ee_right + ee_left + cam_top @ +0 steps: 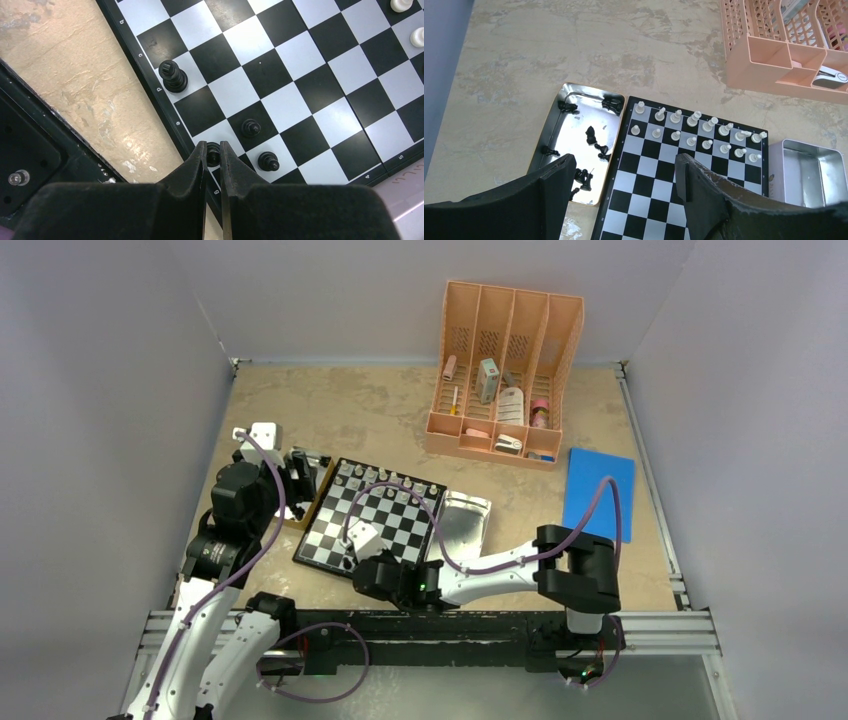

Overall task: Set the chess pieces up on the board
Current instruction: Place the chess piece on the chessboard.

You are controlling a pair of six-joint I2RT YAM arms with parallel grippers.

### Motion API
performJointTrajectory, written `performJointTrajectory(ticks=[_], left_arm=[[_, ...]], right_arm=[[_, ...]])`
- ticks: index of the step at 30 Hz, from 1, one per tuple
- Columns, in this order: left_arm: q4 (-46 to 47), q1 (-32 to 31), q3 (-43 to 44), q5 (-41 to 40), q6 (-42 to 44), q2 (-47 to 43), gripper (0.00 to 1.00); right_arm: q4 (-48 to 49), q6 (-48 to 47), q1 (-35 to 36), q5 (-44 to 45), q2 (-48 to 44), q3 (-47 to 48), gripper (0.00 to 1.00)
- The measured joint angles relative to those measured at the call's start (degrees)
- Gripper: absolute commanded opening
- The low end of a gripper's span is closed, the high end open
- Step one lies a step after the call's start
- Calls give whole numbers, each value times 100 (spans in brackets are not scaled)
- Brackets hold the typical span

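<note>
Black-fingered, the right tool [213, 150] pinches a small black piece [213, 156] at the near edge of the board [280, 90]; three black neighbours [250, 127] stand close by; white pieces [696, 132] fill the far rows; the left tool [624, 162] gapes empty above a tray [555, 125] of loose black pieces [590, 135].

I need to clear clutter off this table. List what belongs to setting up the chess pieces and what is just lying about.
Belongs: chessboard; white pieces on its far rows; black pieces on its near rows; loose black pieces in the shallow tray; black piece in the shut right gripper.
Lying about: peach desk organiser with its oddments; blue sheet; silver tin.
</note>
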Motion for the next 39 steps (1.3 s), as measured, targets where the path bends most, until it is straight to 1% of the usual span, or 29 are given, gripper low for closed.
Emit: performJointTrajectory(ticks=[13, 19, 26, 34, 39], left_arm=[[0, 0, 0, 138, 11, -17, 72], [0, 0, 0, 221, 13, -11, 72], [-2, 0, 0, 278, 13, 24, 72], [0, -2, 0, 481, 13, 87, 72], [0, -2, 0, 525, -2, 229, 75]], right_arm=[[-70, -44, 0, 136, 122, 140, 16], [-85, -96, 2, 144, 157, 181, 18], [-153, -98, 2, 140, 197, 203, 27], [-221, -98, 0, 131, 195, 262, 39], [-258, -101, 0, 72, 92, 282, 42]])
